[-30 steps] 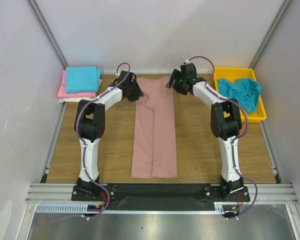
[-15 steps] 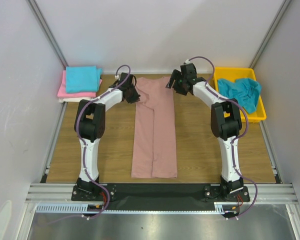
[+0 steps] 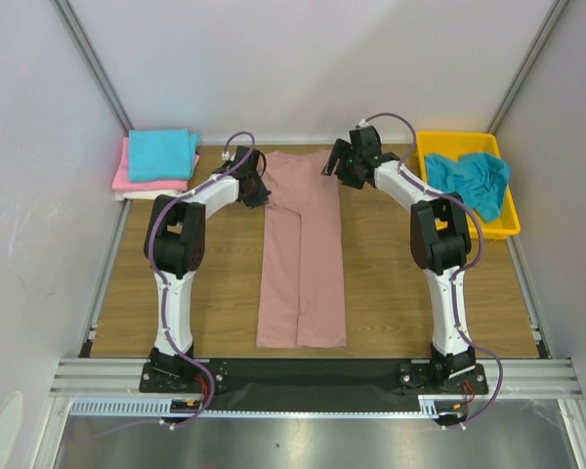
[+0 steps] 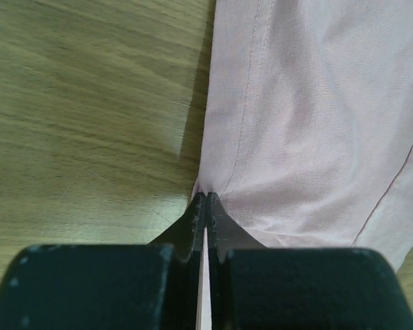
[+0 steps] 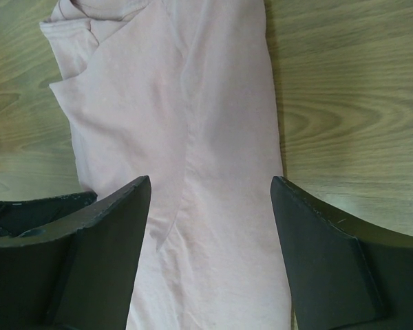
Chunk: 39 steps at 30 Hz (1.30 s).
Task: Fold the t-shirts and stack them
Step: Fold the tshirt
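Observation:
A dusty-pink t-shirt [image 3: 303,254] lies folded into a long narrow strip down the middle of the table. My left gripper [image 3: 257,192] is at its far left edge. In the left wrist view the gripper [image 4: 205,199] is shut on the hem of the shirt [image 4: 310,117], with a thin pale strip of cloth between the fingers. My right gripper [image 3: 340,168] hovers over the shirt's far right end. In the right wrist view it [image 5: 210,180] is open and empty, with the shirt [image 5: 193,124] below it. A crumpled teal t-shirt [image 3: 474,181] lies in the yellow tray [image 3: 513,227].
At the back left corner is a stack of folded shirts: teal [image 3: 161,153] on top, bright pink [image 3: 127,178] under it, white [image 3: 127,193] at the bottom. Metal frame posts and white walls close in the table on both sides.
My left gripper has slid a little to the left and toward me along the shirt's far left edge. My right gripper has shifted slightly over the far end and stays open.

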Motion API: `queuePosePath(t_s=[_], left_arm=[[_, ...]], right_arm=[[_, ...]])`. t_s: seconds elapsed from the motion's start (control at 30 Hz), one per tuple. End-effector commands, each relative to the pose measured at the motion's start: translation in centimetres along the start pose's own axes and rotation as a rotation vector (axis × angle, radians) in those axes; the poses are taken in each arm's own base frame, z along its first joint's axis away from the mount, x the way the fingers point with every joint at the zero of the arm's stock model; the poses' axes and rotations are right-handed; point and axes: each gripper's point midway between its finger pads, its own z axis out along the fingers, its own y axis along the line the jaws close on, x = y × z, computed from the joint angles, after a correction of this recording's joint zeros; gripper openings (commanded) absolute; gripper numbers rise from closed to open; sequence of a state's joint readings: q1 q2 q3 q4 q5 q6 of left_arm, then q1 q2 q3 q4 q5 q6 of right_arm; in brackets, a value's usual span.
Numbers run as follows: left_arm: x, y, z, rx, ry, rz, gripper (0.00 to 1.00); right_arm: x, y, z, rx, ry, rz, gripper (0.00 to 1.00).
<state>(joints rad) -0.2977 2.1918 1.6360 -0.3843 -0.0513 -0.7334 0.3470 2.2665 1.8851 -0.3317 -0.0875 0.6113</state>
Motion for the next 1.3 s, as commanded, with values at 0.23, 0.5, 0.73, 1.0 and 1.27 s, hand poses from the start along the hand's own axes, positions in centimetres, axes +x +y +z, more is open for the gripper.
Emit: queuePosePath(t_s=[0.23, 0.5, 0.73, 1.0, 1.27], left_arm=[[-5.4, -2.1, -4.8, 0.059, -0.148, 0.125, 0.28], [-7.4, -1.7, -10.8, 0.042, -0.236, 0.223, 0.63], [-0.5, 1.5, -14.7, 0.084, -0.106, 0.213, 0.74], [11.6, 5.4, -18.5, 0.139, 0.079, 0.163, 0.79], [20.2, 8.4, -22.0, 0.209, 0.184, 0.108, 0.8]], right_arm=[[1.6, 2.2, -1.8, -0.044, 0.061, -0.089, 0.78], [6.1, 2.8, -3.9, -0.046, 0.162, -0.171, 0.74], [10.4, 0.6, -9.0, -0.01, 0.236, -0.15, 0.78], [18.6, -2.3, -17.4, -0.018, 0.37, -0.083, 0.86], [26.2, -4.9, -23.7, -0.038, 0.47, 0.008, 0.84]])
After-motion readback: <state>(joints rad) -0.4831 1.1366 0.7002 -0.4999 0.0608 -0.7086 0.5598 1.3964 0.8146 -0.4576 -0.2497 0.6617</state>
